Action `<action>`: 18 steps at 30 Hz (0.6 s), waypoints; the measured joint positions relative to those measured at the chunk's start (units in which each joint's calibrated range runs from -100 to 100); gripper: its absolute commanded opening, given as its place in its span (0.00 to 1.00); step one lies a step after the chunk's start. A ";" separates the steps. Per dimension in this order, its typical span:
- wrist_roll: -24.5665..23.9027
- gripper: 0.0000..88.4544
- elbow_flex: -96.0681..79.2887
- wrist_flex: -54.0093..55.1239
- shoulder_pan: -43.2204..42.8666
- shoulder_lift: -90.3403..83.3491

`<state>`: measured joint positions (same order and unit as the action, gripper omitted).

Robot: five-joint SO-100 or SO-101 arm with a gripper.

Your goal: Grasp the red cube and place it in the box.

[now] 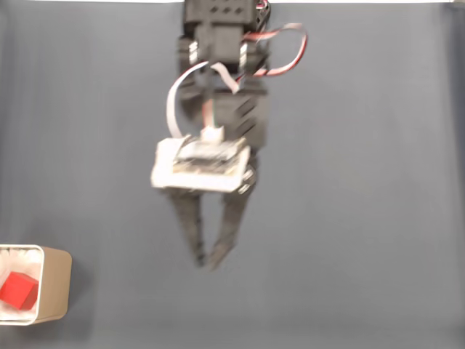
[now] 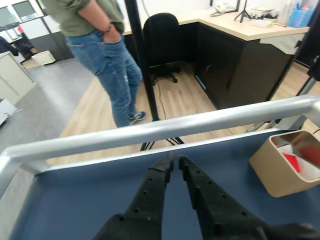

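At seven o'clock in the fixed view, cube (image 1: 18,289) sits in box (image 1: 57,283); gripper (image 1: 206,262), jaws nearly pressed together and empty, should retreat clear.

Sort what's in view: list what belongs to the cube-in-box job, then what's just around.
Belongs to the job:
- red cube, lying inside the box
- box, at the lower left of the fixed view
- hand, fingertips nearly together, holding nothing

Just around:
- blue table
- metal rail
- person standing by
- office chair
- desk
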<state>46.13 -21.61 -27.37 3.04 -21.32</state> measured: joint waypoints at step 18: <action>0.83 0.00 -54.16 4.77 -2.67 -41.16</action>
<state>46.96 -75.77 -22.59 0.37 -62.48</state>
